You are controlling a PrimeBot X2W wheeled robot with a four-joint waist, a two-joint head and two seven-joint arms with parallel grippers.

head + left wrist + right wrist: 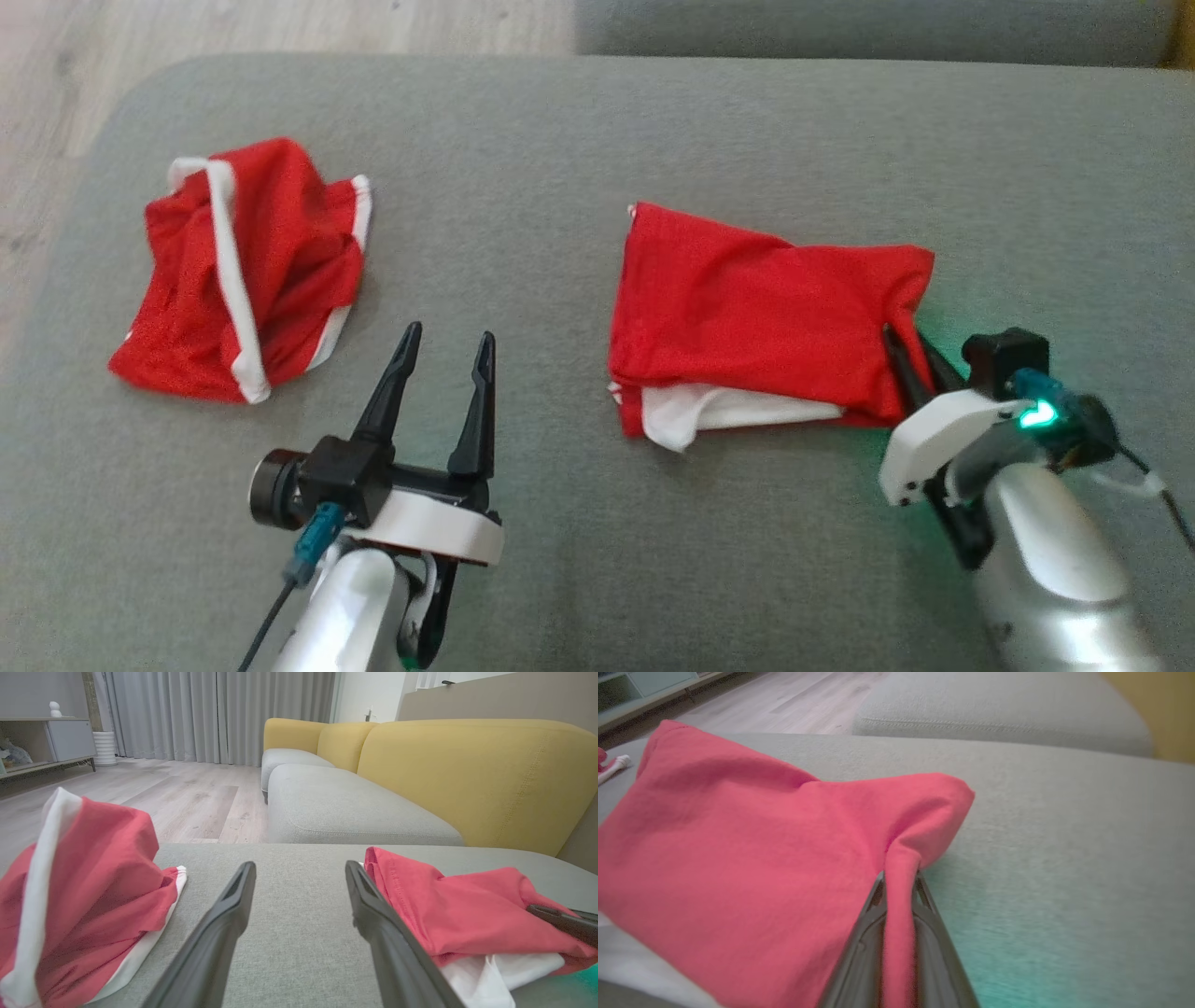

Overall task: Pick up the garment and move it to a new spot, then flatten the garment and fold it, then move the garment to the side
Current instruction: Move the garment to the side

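The folded red garment (747, 308) lies on the right half of the grey cushion (560, 140), about midway between its far and near edges, with a white layer showing along the side nearest the robot. Its long axis runs left to right across the cushion.

The right gripper (910, 359) is at the garment's right end, fingers pressed together on a raised ridge of red cloth. In the right wrist view that ridge runs straight down between the two dark fingers (924, 938), so the grip looks real, though thin.

The left gripper (448, 336) stands spread wide with nothing in it, over bare cushion well short of the garment's left edge. A second, crumpled red garment with white trim (243, 271) lies near the cushion's left edge, well apart from the first.

Moving the garment therefore falls to the right arm. Held by one end only, the cloth will probably trail and unfold as it lifts.
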